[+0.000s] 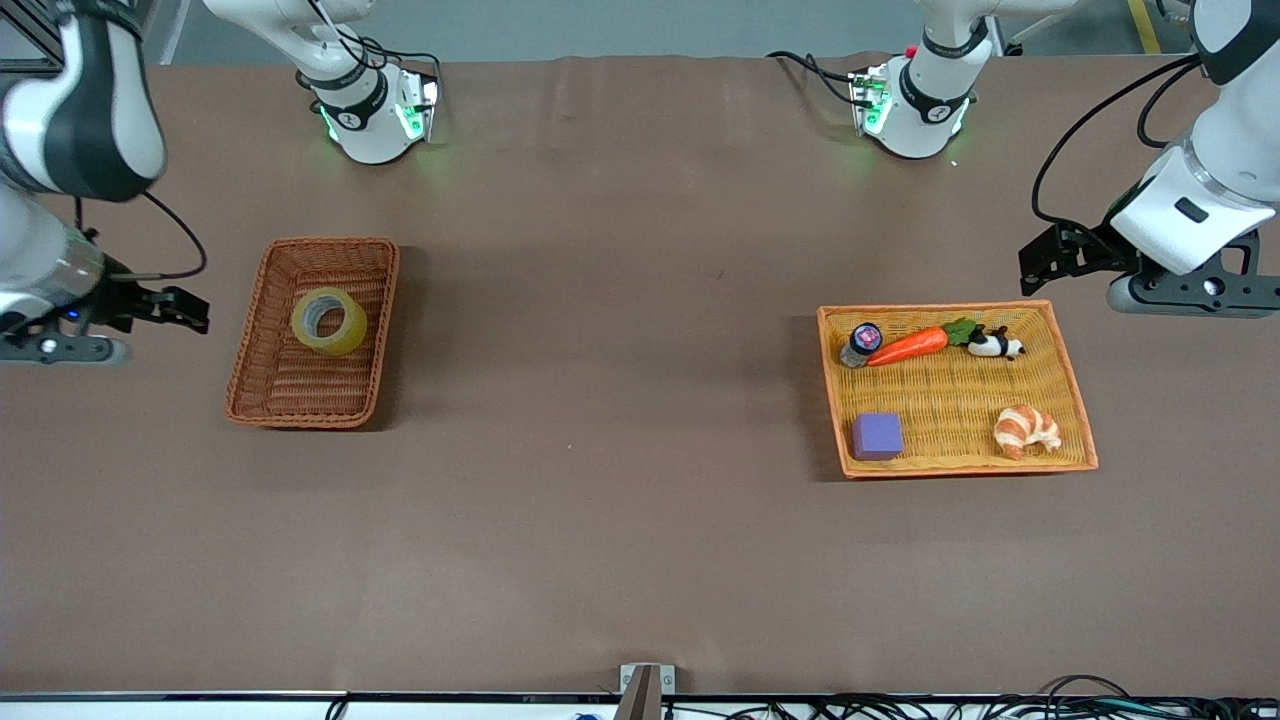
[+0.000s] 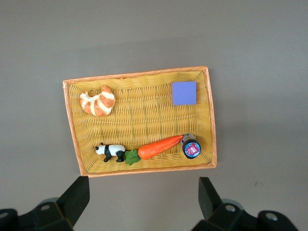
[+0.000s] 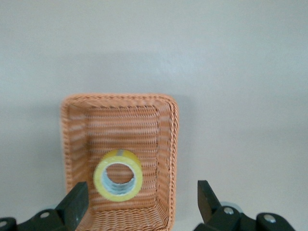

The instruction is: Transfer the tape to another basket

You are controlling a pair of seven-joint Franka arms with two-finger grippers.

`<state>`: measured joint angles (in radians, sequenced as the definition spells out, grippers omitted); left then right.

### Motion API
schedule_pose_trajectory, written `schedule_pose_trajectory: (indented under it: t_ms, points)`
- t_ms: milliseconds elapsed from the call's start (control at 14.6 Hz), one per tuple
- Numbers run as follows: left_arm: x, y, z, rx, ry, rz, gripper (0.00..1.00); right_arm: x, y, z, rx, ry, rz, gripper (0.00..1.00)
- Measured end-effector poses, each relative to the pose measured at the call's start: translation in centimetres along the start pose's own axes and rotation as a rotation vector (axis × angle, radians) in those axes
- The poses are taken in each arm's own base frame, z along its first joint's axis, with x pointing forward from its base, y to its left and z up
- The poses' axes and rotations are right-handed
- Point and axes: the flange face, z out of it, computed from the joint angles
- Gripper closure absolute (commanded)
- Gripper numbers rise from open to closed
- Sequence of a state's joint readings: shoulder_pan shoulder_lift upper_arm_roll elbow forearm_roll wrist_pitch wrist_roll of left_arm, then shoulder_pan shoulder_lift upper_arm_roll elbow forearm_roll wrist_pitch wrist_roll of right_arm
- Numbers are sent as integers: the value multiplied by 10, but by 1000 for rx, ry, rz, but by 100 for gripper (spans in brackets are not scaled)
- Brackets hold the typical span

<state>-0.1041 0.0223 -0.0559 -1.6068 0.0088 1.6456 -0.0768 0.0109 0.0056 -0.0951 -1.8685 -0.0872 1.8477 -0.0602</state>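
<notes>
Lying in basket (image 1: 262, 390): the tape (image 1: 329, 321), flat, hole up, near the middle.
Basket: set on the table (image 1: 620, 400) toward the right arm's end.
Tray (image 1: 1070, 400): set toward the left arm's end; a carrot (image 1: 908, 346), panda (image 1: 994, 345), croissant (image 1: 1026, 430), purple block (image 1: 877, 436) and small jar (image 1: 861, 343) are held in it.
Right tool (image 3: 139, 204): held above the table beside the basket, fingers apart, nothing gripped.
Left tool (image 2: 142, 199): held above the table beside the tray, fingers apart, nothing gripped.
</notes>
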Motion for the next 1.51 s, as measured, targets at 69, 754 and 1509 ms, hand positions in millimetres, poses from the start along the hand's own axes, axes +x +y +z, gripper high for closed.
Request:
schedule_pose_trajectory:
  t_ms: [69,754,1509]
  points:
    - [0,0,0,0,0,0,0,3,-4,-25,2,20,-2,0]
    - [0,0,0,2,1,0,0,-5,-20,-133,76,45,88,0]
    - [-8,-2,-20,10,13,0,0,0,-19,-127,77,42,114,0]
